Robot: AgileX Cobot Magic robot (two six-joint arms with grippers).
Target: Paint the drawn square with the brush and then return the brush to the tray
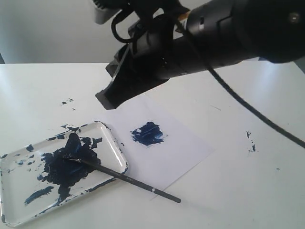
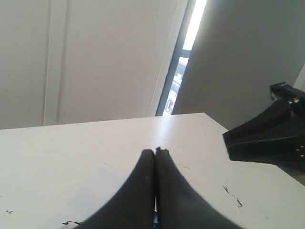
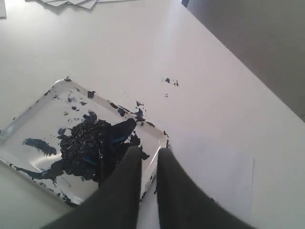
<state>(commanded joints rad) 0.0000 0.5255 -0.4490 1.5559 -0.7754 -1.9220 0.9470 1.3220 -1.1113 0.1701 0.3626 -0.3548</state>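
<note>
The brush (image 1: pixel 128 179) lies loose, its paint-coated tip in the dark blue puddle of the tray (image 1: pixel 19 183) and its black handle crossing the rim onto the table. The drawn square (image 1: pixel 148 133) is a dark blue blot on the white paper sheet (image 1: pixel 186 148). My right gripper (image 1: pixel 106 99) hangs above the table behind the tray and paper. In the right wrist view the right gripper (image 3: pixel 148 150) is open by a narrow gap over the corner of the tray (image 3: pixel 38 124), holding nothing. My left gripper (image 2: pixel 155 151) is shut and empty above the table.
Dark blue paint specks mark the table behind the tray (image 1: pixel 66 101) and at the right (image 1: pixel 250 140). A black cable (image 1: pixel 248 107) hangs from the right arm across the right side. Loose paper sheets (image 3: pixel 71 2) lie on the table to the left, beyond the tray.
</note>
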